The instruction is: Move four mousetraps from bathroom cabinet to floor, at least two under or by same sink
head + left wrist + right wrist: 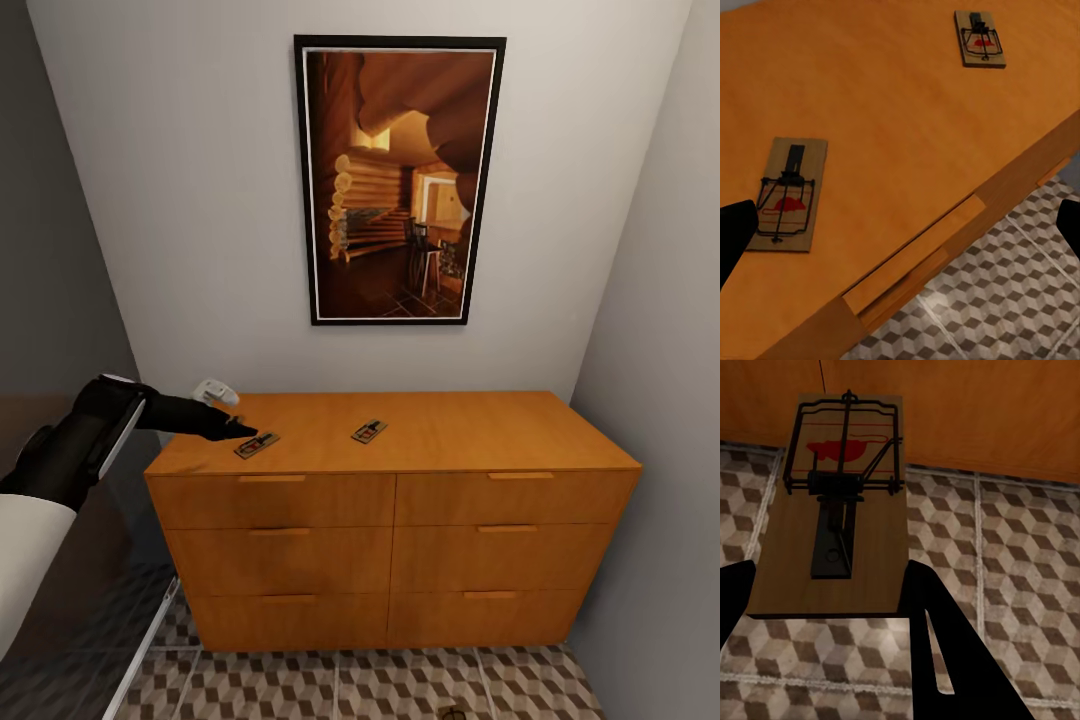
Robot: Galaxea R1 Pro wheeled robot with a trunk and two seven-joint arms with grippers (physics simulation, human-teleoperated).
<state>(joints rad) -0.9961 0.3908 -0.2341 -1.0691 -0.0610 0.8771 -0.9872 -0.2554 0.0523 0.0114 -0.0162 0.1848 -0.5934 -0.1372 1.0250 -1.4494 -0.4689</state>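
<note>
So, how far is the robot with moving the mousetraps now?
None shows resting on the floor tiles yet. The right tool is shut on one mousetrap above the tiles. The left tool is open, reaching the nearest mousetrap on the cabinet; a second trap lies there too. Placing them near the sink remains.

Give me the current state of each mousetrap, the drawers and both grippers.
Near mousetrap: flat on the cabinet top, by the left gripper, ungrasped.
Far mousetrap: flat on the top, untouched.
Third mousetrap: held between the right gripper fingers, above the bathroom floor.
Drawers: all closed.
Left gripper: open.
</note>
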